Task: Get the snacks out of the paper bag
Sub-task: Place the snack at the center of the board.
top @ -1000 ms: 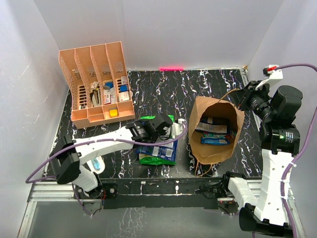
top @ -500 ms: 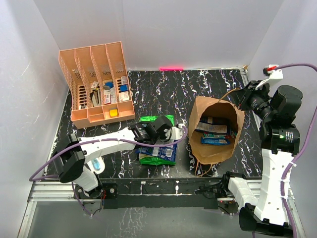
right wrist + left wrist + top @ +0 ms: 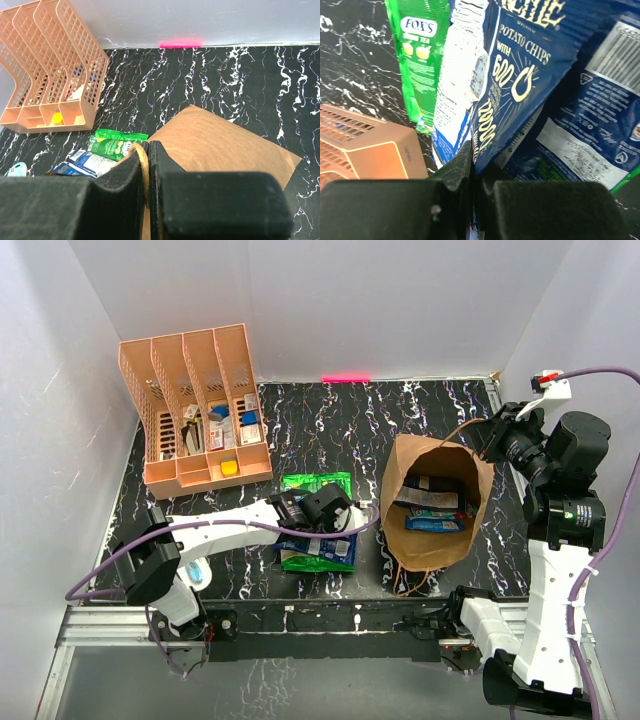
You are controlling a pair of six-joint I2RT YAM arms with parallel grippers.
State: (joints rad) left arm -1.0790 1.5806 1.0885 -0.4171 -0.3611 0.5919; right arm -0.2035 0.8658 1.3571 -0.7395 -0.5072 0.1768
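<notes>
The brown paper bag [image 3: 437,530] stands open at centre right, with several snacks [image 3: 432,508] still inside it. My right gripper [image 3: 493,437] is shut on the bag's twisted paper handle [image 3: 144,165], which runs between its jaws [image 3: 148,147]. My left gripper [image 3: 345,520] hangs low over a pile of snacks [image 3: 318,550] on the table, left of the bag. In the left wrist view it [image 3: 472,150] is shut on the edge of a blue potato chips packet [image 3: 520,75]. Beside that lie a green packet [image 3: 420,55], a white and blue packet [image 3: 457,85] and a dark blue one [image 3: 590,125].
A peach-orange file organiser [image 3: 195,405] with small stationery stands at the back left. A light-blue and white oval gadget [image 3: 197,570] lies near the left arm's base. White walls close in the black marbled table [image 3: 330,420] on three sides.
My left gripper has shifted down and toward the near edge, over the pile, still holding the blue packet. The right arm and the bag have not moved.
</notes>
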